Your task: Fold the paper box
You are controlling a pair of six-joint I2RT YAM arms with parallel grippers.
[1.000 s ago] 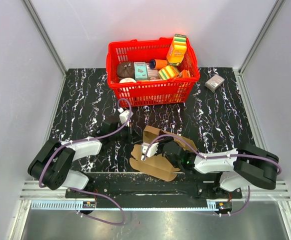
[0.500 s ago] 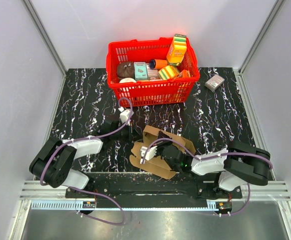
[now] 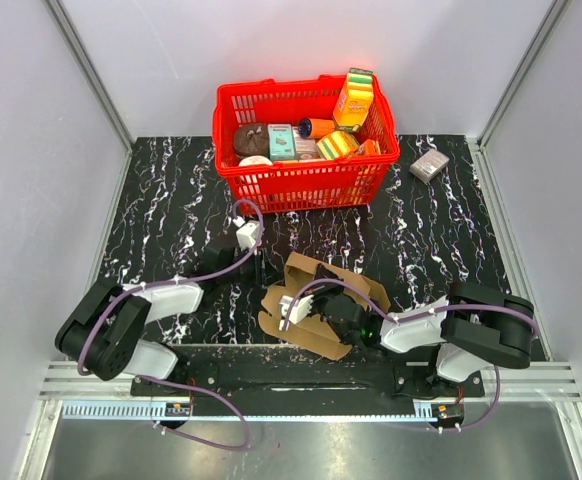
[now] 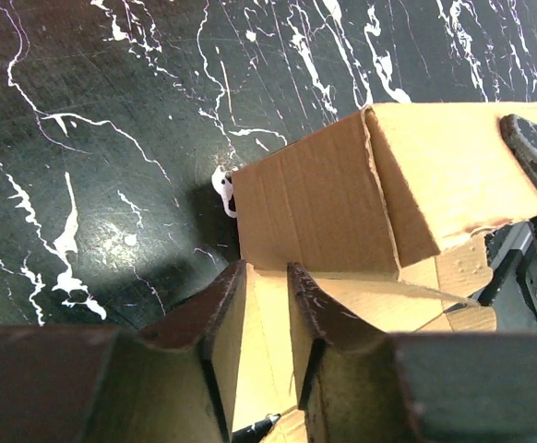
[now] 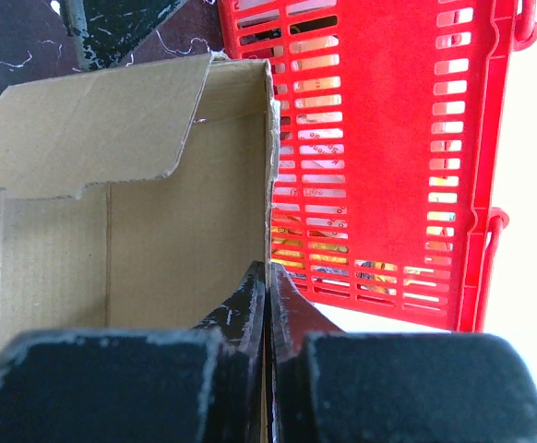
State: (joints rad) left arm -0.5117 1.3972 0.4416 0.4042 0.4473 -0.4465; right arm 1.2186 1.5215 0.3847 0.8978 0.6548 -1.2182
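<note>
The 2 fingers of the right gripper [image 5: 268, 273] are pressed almost together, and the thin upper edge of a standing wall of the paper box [image 3: 316, 338] runs straight down between them, so they pinch that wall. In the right wrist view a notched flap folds across from the top of the same wall, with the brown inner face below it.

The left gripper [image 4: 264, 269] has its 2 fingers a little apart, a narrow gap between them. A flat cardboard panel shows through that gap. I cannot tell whether either pad touches it. Just beyond the fingertips 2 brown panels meet at a raised crease.

The paper box is partly raised, with some flaps lying flat. It sits on the black marbled table [image 3: 171, 200] near its front edge, between the 2 arms, with the right arm lying over it.

Farther back, well apart from the box, stands a red plastic basket [image 3: 301, 186] with slotted walls. It holds an orange and yellow carton [image 3: 354, 98] upright in its back right corner, a teal box [image 3: 281, 142], a dark brown rounded item [image 3: 251, 138] and a striped green, yellow and orange package [image 3: 337, 145], among other things. A small grey-pink box [image 3: 429, 165] lies on the table just right of the basket.
</note>
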